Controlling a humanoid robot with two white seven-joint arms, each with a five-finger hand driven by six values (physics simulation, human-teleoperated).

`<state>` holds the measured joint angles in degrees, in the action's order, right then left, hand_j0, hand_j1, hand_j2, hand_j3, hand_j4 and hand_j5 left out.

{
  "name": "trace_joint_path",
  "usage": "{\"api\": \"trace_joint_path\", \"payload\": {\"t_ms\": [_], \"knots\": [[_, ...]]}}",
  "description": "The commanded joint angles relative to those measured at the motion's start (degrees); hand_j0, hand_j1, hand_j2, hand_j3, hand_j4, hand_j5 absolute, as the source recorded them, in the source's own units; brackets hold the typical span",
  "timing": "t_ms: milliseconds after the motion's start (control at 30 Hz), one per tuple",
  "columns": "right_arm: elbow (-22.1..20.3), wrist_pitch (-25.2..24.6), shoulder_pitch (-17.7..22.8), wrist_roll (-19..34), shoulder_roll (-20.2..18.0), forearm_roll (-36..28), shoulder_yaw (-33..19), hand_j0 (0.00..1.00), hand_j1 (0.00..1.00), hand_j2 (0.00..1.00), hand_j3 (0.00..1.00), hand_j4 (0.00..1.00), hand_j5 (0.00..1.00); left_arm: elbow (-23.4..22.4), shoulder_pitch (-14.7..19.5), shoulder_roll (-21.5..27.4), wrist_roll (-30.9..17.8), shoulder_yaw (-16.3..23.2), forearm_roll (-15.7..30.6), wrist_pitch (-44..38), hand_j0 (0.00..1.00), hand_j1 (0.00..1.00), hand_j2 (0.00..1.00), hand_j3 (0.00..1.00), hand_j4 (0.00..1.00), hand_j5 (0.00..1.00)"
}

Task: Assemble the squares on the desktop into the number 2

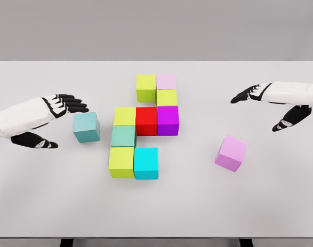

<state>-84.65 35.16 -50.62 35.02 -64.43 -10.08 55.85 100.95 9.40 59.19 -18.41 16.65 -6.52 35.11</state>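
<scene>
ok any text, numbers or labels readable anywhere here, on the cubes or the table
None: no printed word, label, brand or number shows in the head view.
The cubes, such as the red cube and the loose pink cube, have plain coloured faces.
The table is bare white, and the left hand and right hand carry no markings that can be read.
</scene>
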Motion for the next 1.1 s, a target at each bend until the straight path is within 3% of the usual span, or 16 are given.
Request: {"api": "trace_joint_path", "payload": {"t_ms": [0,167,300,500,700,833,900,1067], "knots": [[0.0,-0.2,0.0,0.0,0.0,-0.2,0.0,1.0,1.0,1.0,1.0,1.0,1.0,0.1,0.0,-0.7,0.5,0.2,0.1,-0.1,1.0,1.0,1.0,1.0,1.0,1.0],[0.0,-0.2,-0.1,0.0,-0.1,-0.2,0.1,1.0,1.0,1.0,1.0,1.0,1.0,0.1,0.3,-4.1,0.9,0.2,-2.2,-0.1,0.99,0.99,0.99,0.99,0.99,0.99],[-0.1,-0.2,0.0,0.0,0.7,-0.3,1.1,1.0,1.0,1.0,1.0,1.0,1.0,0.1,-0.2,-5.0,10.1,0.4,-9.1,-0.1,1.0,1.0,1.0,1.0,1.0,1.0],[-0.4,-0.2,1.2,0.0,1.7,-0.3,3.7,1.0,1.0,1.0,1.0,1.0,1.0,0.2,-0.4,-5.0,10.3,1.7,-10.4,-22.0,1.0,1.0,1.0,1.0,1.0,1.0],[-4.7,-0.2,1.2,0.0,2.4,5.1,5.8,1.0,1.0,1.0,1.0,1.0,1.0,0.3,1.1,3.5,4.7,4.3,-7.5,-25.5,1.0,1.0,1.0,1.0,1.0,1.0],[-5.1,-0.2,1.3,0.0,2.8,8.1,6.3,1.0,1.0,1.0,1.0,1.0,1.0,0.3,3.3,2.9,-2.6,4.7,-7.5,-23.9,1.0,1.0,1.0,1.0,1.0,1.0],[-5.1,-0.2,1.3,0.0,4.1,9.4,6.4,1.0,1.0,1.0,1.0,1.0,1.0,0.3,4.7,0.2,-2.8,4.9,-7.5,-19.6,1.0,1.0,1.0,1.0,1.0,1.0],[-5.1,-0.2,1.8,0.0,4.5,10.0,6.4,1.0,1.0,1.0,1.0,1.0,1.0,0.2,6.2,-3.7,-2.5,7.7,-7.6,-19.2,1.0,1.0,1.0,1.0,1.0,1.0]]}}
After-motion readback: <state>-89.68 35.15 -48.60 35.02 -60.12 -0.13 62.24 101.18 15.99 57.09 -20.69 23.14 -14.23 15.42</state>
